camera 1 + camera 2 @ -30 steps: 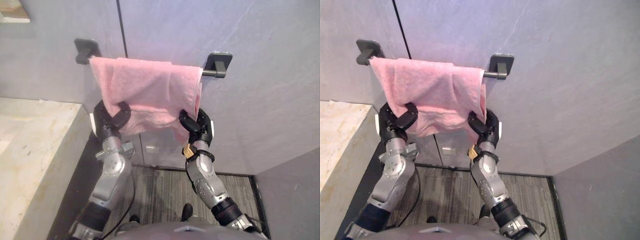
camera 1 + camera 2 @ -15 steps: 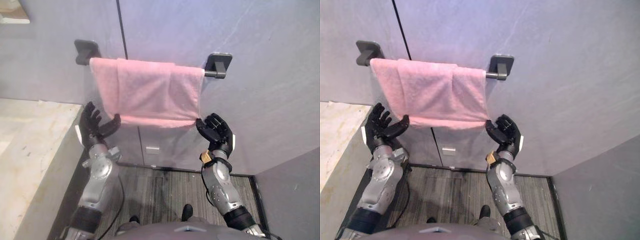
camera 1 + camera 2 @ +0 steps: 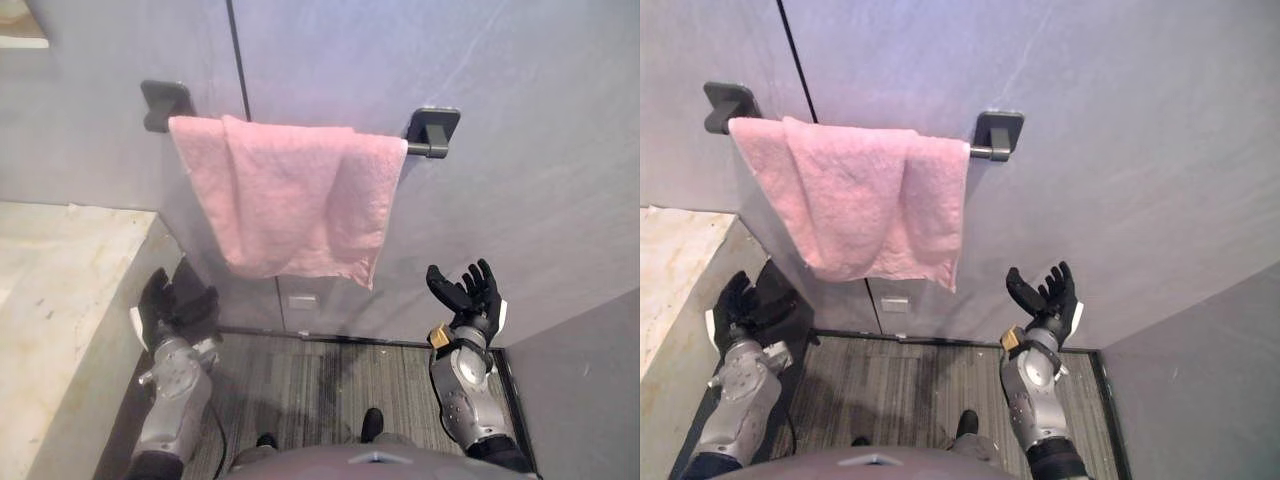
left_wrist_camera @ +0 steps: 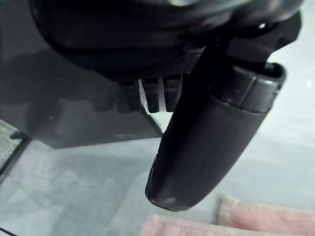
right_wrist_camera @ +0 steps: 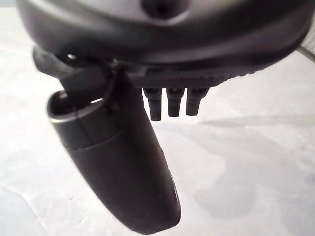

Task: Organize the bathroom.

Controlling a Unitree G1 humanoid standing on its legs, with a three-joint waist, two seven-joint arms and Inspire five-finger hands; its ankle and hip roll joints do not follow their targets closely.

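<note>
The pink towel [image 3: 290, 195] hangs draped over the towel bar [image 3: 425, 149], long axis along it. Both hands sit below, fingers spread, empty: left hand [image 3: 170, 305] under its left end, right hand [image 3: 468, 297] beyond its right edge.

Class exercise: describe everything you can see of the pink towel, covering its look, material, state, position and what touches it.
The pink towel looks like soft terry cloth. It hangs draped over a dark wall-mounted towel bar, bunched in folds rather than spread flat, with an overlapping fold right of its middle. Its lower edge is uneven, dipping lowest at the right corner. It covers most of the bar and lies against the grey wall. Only the bar and wall touch it.
</note>
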